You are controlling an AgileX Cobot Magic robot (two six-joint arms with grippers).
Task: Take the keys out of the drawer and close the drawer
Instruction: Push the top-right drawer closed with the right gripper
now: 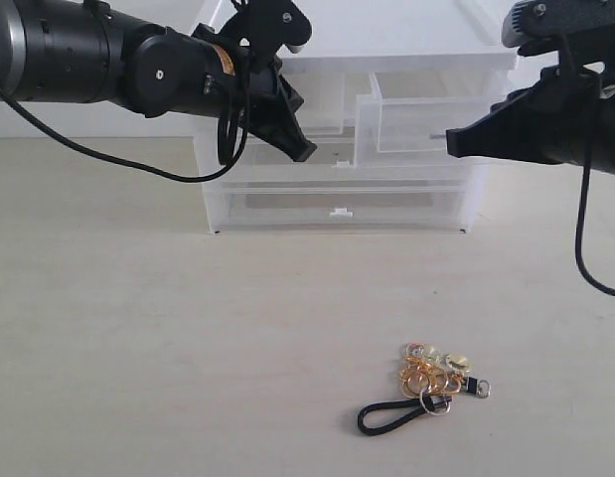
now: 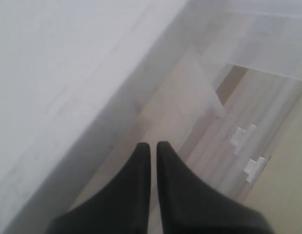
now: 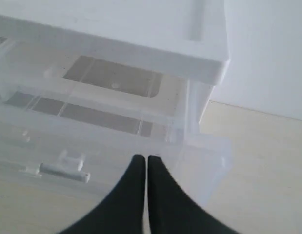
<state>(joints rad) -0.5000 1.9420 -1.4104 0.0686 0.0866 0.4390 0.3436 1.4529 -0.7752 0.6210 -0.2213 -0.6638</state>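
Observation:
The keys point(image 1: 432, 374), gold rings and pale metal with a black cord loop, lie on the table well in front of the unit, touched by neither gripper. The drawer point(image 1: 411, 121), clear plastic, stands pulled out at the top right of the unit. My right gripper point(image 1: 450, 141) is shut, its tip at the drawer's front wall; the right wrist view has that gripper point(image 3: 146, 159) against the drawer point(image 3: 209, 156). My left gripper point(image 1: 303, 150) hangs shut and empty before the unit's left half, and the left wrist view shows this gripper point(image 2: 153, 145) close to the unit.
The white and clear drawer unit point(image 1: 337, 204) stands at the back against a pale wall. Its lower full-width drawers are pushed in, and their small white handles point(image 2: 241, 137) show in the left wrist view. A black cable point(image 1: 585, 229) hangs from the right arm.

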